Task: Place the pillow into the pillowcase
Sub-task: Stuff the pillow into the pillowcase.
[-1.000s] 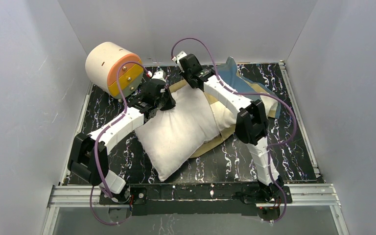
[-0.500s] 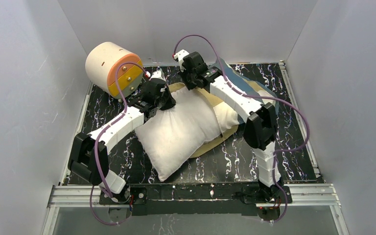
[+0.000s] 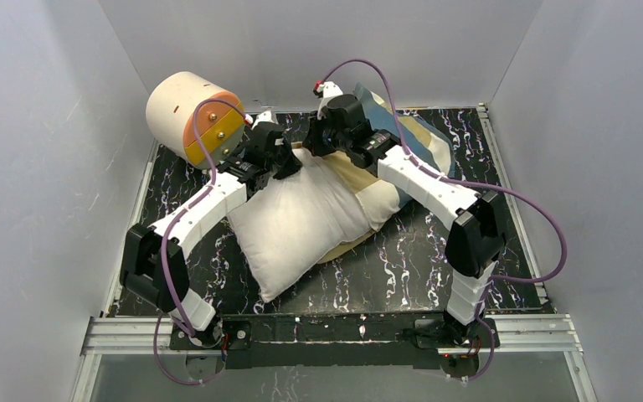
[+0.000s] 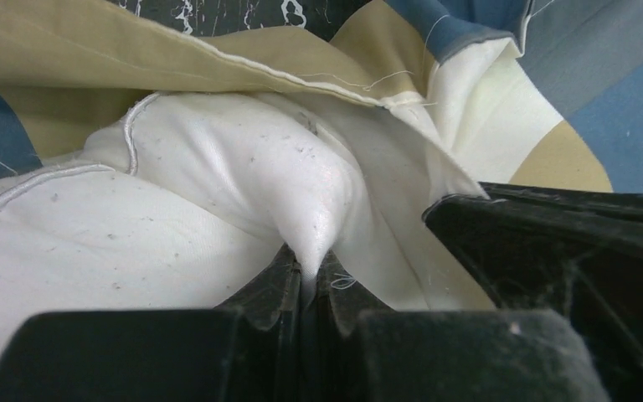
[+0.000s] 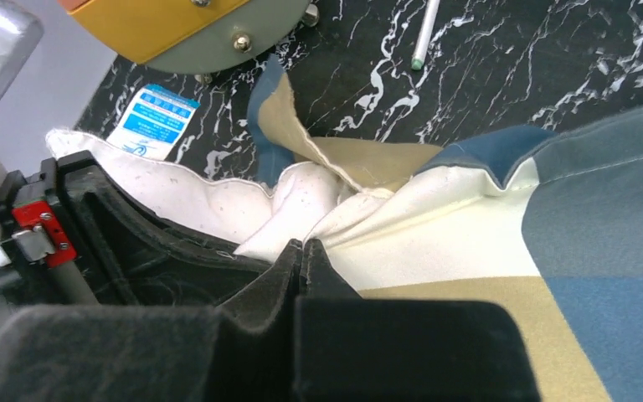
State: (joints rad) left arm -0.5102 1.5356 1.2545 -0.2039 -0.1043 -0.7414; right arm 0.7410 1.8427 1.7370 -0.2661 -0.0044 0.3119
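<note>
Two sets of fingers, both closed, tips almost meeting at the far corner of the pillow (image 3: 301, 222).

Your left fingers (image 4: 308, 280) are pressed tight on a puckered fold of the pillow's white cloth, which pokes up between them. Your right fingers (image 5: 301, 251) are shut on the cream hem of the pillowcase (image 3: 423, 142), right where it meets that same corner. The pinch is thin and partly hidden by the tips.

Pillow: lies diagonal in the middle of the surface (image 3: 435, 276), near corner toward the left arm's base, far end at the pillowcase mouth. Most of it is bare white, outside the cover.

Pillowcase: draped over the pillow's far right part and spread on toward the far right of the surface. A tan strip shows under the pillow's near right edge. Left wrist view: tan flap folded back above the pinched corner, blue and cream blocks beyond.

Cream-and-orange cylinder (image 3: 192, 113) lies on its side at the far left, just beside your left wrist. Right wrist view: a blue-and-white label (image 5: 155, 121) by the pillow's edge, and a thin white stick (image 5: 423, 38) on the surface beyond the cloth.
</note>
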